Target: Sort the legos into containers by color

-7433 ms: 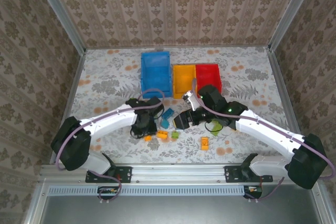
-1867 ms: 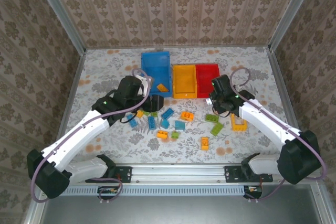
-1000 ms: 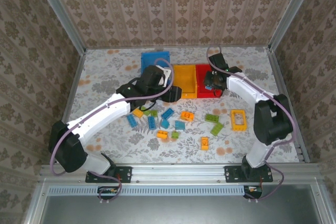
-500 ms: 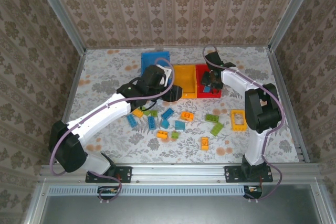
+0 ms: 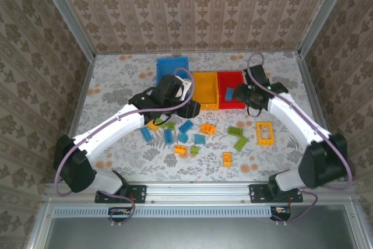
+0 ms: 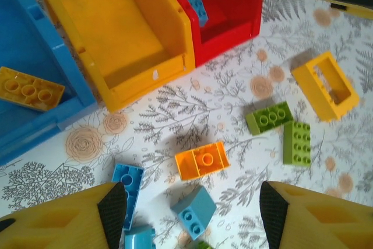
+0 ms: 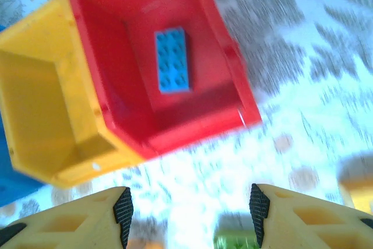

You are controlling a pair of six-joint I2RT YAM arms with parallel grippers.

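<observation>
In the top view the blue bin, yellow bin and red bin stand in a row at the back. A blue brick lies in the red bin, as the right wrist view also shows. A yellow brick lies in the blue bin. My left gripper hangs open above loose bricks: a light-blue one and an orange one. My right gripper is open and empty, just near of the red bin.
Several orange, blue and green bricks lie scattered on the flowered tabletop in front of the bins. A yellow frame brick and two green bricks lie at the right. Metal rails edge the table.
My right gripper has pulled back from over the red bin toward the right and nearer. The blue brick now lies uncovered in the red bin. The left arm has risen and moved toward the bins.
</observation>
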